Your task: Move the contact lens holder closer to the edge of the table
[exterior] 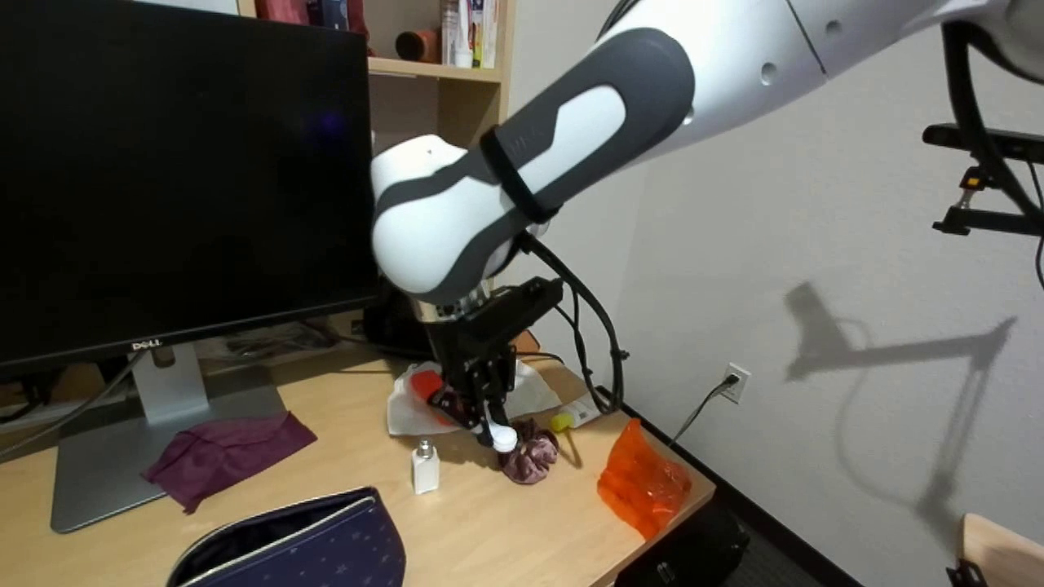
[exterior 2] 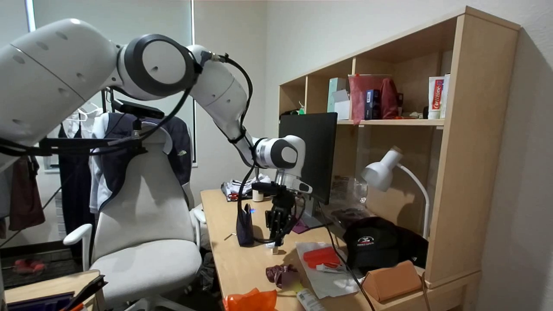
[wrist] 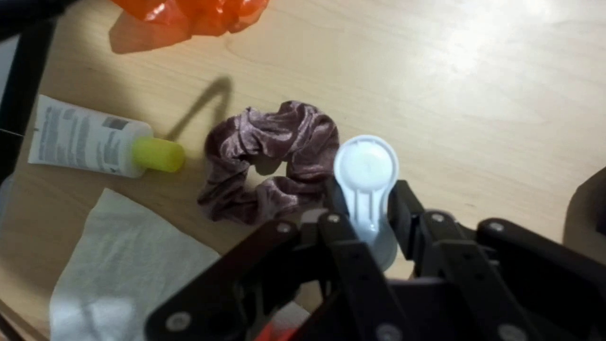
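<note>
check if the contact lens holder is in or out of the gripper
In the gripper: the wrist view shows the contact lens holder between its black fingers, one on each side.

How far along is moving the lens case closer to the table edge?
Done: the grasp; the wrist view shows the gripper shut on the case, which looks lifted. In hand: the transfer; in an exterior view the case hangs well back from the table edge. Left: likely carrying it nearer that edge, lowering it and letting go, as it is not yet released.
</note>
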Robot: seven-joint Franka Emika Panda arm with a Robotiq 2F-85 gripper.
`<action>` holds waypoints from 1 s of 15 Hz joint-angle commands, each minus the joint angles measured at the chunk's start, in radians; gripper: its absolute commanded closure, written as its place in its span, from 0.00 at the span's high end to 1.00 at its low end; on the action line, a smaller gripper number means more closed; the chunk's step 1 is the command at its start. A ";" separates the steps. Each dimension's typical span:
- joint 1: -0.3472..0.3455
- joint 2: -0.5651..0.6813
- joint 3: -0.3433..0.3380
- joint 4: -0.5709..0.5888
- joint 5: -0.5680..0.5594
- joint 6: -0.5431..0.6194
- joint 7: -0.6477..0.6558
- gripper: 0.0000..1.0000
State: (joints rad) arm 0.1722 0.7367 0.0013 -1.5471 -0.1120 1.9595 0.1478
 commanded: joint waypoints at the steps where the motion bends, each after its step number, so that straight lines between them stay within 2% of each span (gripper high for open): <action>1: -0.021 -0.105 0.008 -0.247 0.056 0.272 0.096 0.13; 6: 0.021 -0.204 -0.031 -0.520 0.056 0.663 0.221 0.13; 7: 0.004 -0.113 -0.018 -0.379 0.062 0.561 0.167 0.28; 9: 0.015 -0.150 -0.026 -0.459 0.063 0.633 0.189 0.28; 11: 0.019 -0.170 -0.028 -0.482 0.062 0.639 0.194 0.28; 12: 0.019 -0.174 -0.029 -0.483 0.061 0.639 0.195 0.13; 15: 0.035 -0.122 -0.025 -0.388 0.050 0.511 0.191 0.13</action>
State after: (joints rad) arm 0.1869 0.5731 -0.0198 -2.0135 -0.0578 2.5757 0.3457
